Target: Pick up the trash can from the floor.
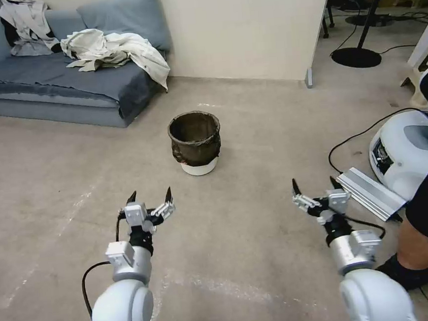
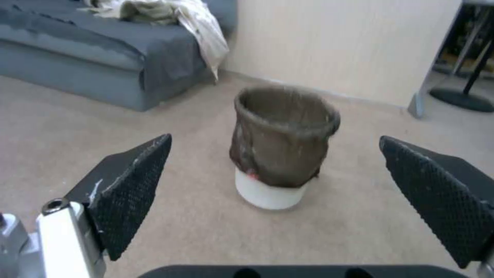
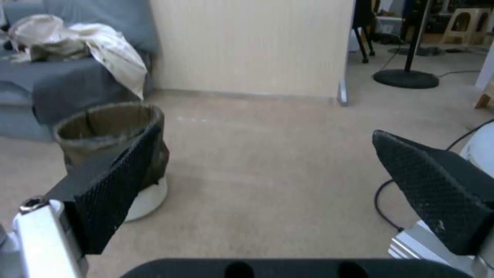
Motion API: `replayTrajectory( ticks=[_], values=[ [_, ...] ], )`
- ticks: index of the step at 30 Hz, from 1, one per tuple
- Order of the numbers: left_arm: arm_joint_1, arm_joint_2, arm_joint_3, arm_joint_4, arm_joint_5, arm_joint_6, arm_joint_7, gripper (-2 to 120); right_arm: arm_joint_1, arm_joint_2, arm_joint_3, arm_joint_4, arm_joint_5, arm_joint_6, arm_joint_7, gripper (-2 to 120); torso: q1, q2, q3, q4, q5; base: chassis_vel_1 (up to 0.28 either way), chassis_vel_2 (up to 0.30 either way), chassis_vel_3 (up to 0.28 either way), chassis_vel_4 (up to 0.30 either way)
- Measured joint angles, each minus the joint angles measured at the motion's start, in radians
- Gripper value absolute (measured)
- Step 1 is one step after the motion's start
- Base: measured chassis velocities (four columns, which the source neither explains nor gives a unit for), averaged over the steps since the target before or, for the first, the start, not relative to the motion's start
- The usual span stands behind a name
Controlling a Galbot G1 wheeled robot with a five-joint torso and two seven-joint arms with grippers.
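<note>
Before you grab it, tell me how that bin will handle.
The bin looks empty, so it is probably light. Its bag is loose and wrinkled over the rim, so it may slip or bunch under the fingers. It is tall on a narrow white base, so a side push could tip it.

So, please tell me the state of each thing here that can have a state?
trash can: upright on the floor, bag folded over the rim, not held.
left gripper: jaws open, empty, short of the trash can.
right gripper: jaws open, empty, off to the trash can's right.
sofa: crumpled pale cloth lying on it.
</note>
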Motion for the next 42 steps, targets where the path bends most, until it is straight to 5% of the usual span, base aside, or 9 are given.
replayTrajectory(
  ticks=[2,3,11,22,42],
  values=[
    [0.009,0.000,-0.026,-0.038,-0.002,0.017,0.002,100,-0.004,0.002,0.003,0.014,0.007,-0.011,-0.002,100,0.000,0.000,0.000,0.0004,0.0031,0.000,0.000,0.000,0.000],
    [0.017,0.001,-0.034,-0.039,-0.003,0.011,0.007,100,-0.005,0.002,0.004,0.016,0.009,-0.014,-0.002,100,0.000,0.000,0.000,0.0004,0.0003,0.000,0.000,0.000,0.000],
    [0.030,0.004,-0.049,-0.014,-0.014,-0.037,0.014,100,-0.004,-0.003,0.006,0.014,0.023,0.007,-0.008,100,0.000,0.000,0.000,0.0001,0.0014,0.000,0.000,0.000,0.000],
    [0.028,-0.010,-0.046,-0.003,-0.009,-0.037,0.015,100,0.022,-0.057,0.025,-0.097,0.121,0.224,-0.052,100,0.000,0.000,0.000,0.0002,0.0015,0.000,0.000,0.000,0.000],
    [0.030,-0.021,-0.043,0.012,0.002,-0.053,0.008,100,0.038,-0.060,0.018,-0.124,0.130,0.252,-0.071,100,0.000,0.000,0.000,0.0003,0.0014,0.000,0.000,0.000,0.000]
  ],
)
